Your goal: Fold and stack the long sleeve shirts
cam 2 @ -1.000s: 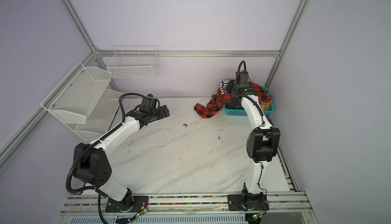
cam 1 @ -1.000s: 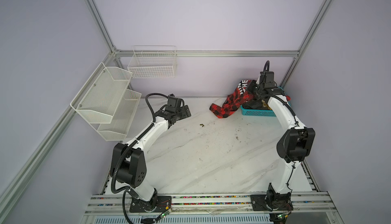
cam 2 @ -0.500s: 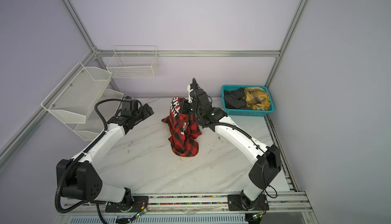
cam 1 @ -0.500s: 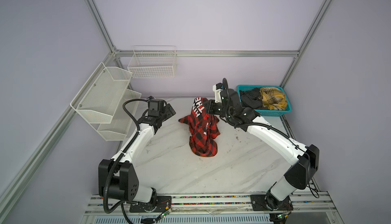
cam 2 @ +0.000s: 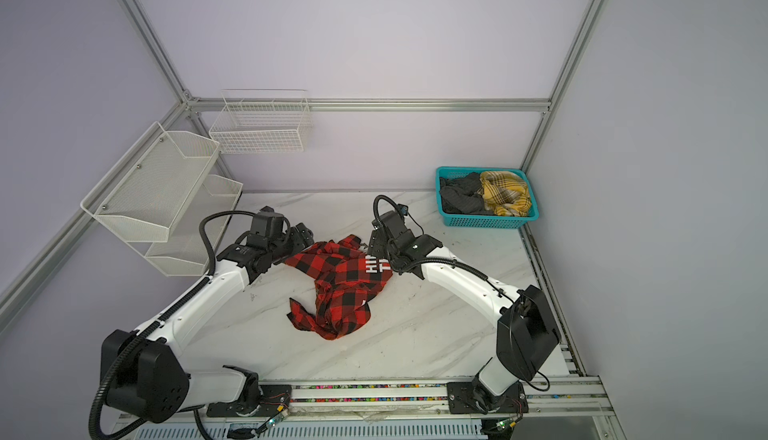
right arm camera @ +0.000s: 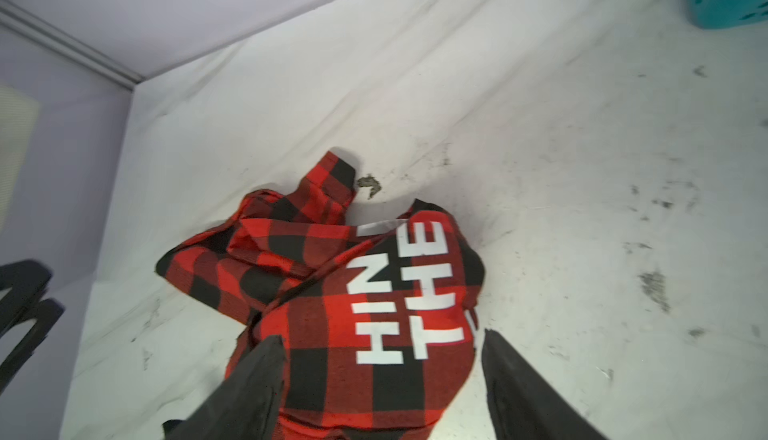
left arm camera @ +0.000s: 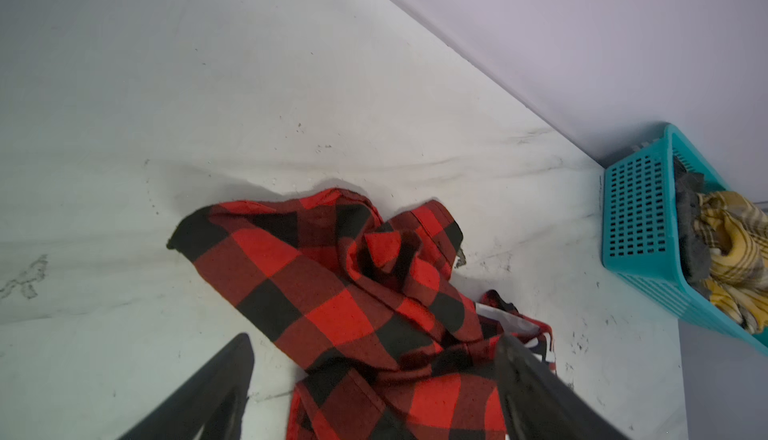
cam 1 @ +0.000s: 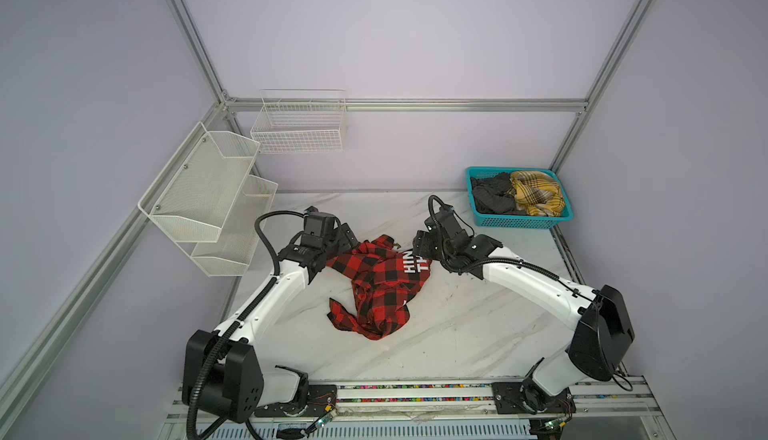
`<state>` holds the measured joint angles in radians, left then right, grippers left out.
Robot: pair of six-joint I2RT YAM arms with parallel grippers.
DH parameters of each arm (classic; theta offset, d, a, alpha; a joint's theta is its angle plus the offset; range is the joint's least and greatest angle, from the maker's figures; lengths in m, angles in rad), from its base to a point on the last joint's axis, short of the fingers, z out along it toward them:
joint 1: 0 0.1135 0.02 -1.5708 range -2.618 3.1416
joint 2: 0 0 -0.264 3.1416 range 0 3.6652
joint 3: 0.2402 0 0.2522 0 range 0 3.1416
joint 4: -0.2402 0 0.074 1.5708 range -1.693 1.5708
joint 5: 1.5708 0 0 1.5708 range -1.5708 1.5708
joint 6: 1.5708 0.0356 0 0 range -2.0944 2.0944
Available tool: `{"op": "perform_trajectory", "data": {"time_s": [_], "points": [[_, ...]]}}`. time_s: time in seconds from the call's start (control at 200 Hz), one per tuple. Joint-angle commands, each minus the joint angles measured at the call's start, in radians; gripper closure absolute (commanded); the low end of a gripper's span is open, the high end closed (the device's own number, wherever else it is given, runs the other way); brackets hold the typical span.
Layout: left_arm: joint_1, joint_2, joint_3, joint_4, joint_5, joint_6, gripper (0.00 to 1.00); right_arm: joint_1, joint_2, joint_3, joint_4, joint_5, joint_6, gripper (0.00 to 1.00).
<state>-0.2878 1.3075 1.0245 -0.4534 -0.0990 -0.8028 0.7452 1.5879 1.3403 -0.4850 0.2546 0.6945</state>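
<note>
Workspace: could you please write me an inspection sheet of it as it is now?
Surface: white marble-look table, dark scuffs.
Job's things: red-and-black check shirt crumpled mid-table, unfolded; dark grey shirt and yellow plaid shirt in the teal basket, far right corner.
Clutter: small dark scrap beside the check shirt.
Grippers: left claw and right claw open over the check shirt, holding nothing.
Cables: black cables loop at each wrist.
Surroundings: mesh shelves and wire basket on the walls.
</note>
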Motion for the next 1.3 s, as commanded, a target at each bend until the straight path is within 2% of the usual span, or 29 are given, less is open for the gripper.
{"op": "perform_trajectory", "data": {"time_s": [0.0,0.035,0.155,0.195,0.245,0.28,0.395,0.485,0.6,0.705,0.81,0.89,1.0,1.12,1.19,1.295], "points": [[-0.041,-0.053,-0.104,-0.035,-0.047,-0.128,0.10,0.002,0.022,0.065,-0.238,0.223,0.041,0.21],[-0.051,-0.069,-0.126,-0.053,-0.062,-0.166,0.10,0.002,0.020,0.057,-0.241,0.241,0.013,0.23],[-0.084,-0.137,-0.198,-0.072,-0.109,-0.240,0.09,0.001,-0.019,-0.009,-0.179,0.187,-0.072,0.27],[-0.088,-0.156,-0.214,-0.080,-0.131,-0.241,0.09,0.002,-0.041,-0.042,-0.117,0.117,-0.116,0.27],[-0.088,-0.177,-0.220,-0.118,-0.154,-0.253,0.08,0.000,-0.056,-0.080,-0.033,-0.050,-0.217,0.27],[-0.089,-0.187,-0.221,-0.143,-0.164,-0.257,0.07,0.000,-0.057,-0.085,-0.001,-0.131,-0.241,0.27],[-0.086,-0.189,-0.239,-0.128,-0.168,-0.215,0.06,0.024,-0.025,-0.059,0.048,-0.230,-0.221,0.27],[-0.070,-0.143,-0.242,-0.092,-0.114,-0.193,0.06,0.081,0.032,-0.020,0.057,-0.234,-0.195,0.27],[-0.061,-0.073,-0.239,-0.094,-0.084,-0.250,0.07,0.189,0.111,0.035,0.057,-0.220,-0.200,0.27],[-0.056,-0.016,-0.238,-0.038,-0.017,-0.238,0.08,0.282,0.187,0.082,0.036,-0.180,-0.213,0.27],[-0.047,0.013,-0.232,-0.007,-0.017,-0.215,0.09,0.325,0.243,0.065,0.066,-0.140,-0.179,0.31],[-0.021,0.009,-0.221,-0.031,-0.020,-0.224,0.10,0.325,0.295,0.047,0.067,-0.137,-0.105,0.38],[0.008,-0.029,-0.216,-0.034,-0.002,-0.205,0.10,0.303,0.351,0.083,-0.005,-0.020,-0.071,0.46],[0.020,-0.042,-0.214,-0.039,-0.032,-0.154,0.10,0.179,0.321,0.040,-0.020,0.001,-0.028,0.55],[0.036,-0.033,-0.210,-0.052,-0.002,-0.156,0.11,0.103,0.276,-0.003,-0.019,-0.016,-0.018,0.57],[0.044,-0.031,-0.215,-0.052,0.022,-0.162,0.11,0.039,0.219,-0.019,-0.062,0.036,-0.049,0.56]]}}
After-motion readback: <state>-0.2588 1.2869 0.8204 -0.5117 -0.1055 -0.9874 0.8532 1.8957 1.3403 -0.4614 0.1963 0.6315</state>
